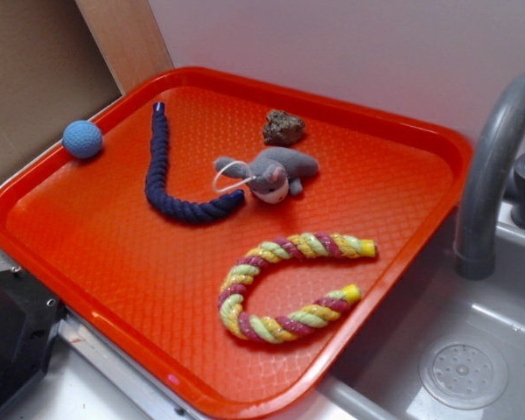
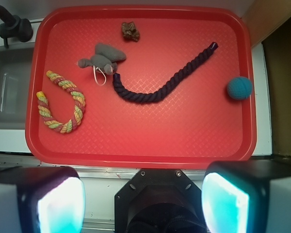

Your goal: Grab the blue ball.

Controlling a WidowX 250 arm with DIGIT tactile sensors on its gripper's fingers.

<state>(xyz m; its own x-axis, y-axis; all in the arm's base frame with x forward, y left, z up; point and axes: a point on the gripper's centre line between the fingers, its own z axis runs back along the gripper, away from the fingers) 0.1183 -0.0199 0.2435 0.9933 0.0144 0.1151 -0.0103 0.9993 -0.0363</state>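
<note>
In the wrist view, going left to right, the tap (image 2: 12, 26) stands over the sink (image 2: 7, 97) beside the red tray (image 2: 140, 145). On the tray lie a curled striped rope (image 2: 63, 104), a grey plush toy (image 2: 103, 57), a small brown lump (image 2: 130, 31), then a long navy rope (image 2: 160, 90). Last comes the blue ball (image 2: 239, 88), resting at the tray's right rim, well apart from the navy rope's end.

The gripper (image 2: 143, 199) hangs high above the near edge of the tray, its fingers (image 2: 60, 204) spread wide apart with nothing between them.

The ball looks light, with a matte, finely bumpy skin that should give good friction; it probably yields a little under pressure. Being round, it has no long axis and points no way, so any closing direction across its widest part would serve. It may roll if nudged, and the raised rim beside it crowds one side; closing along the rim looks safer.
</note>
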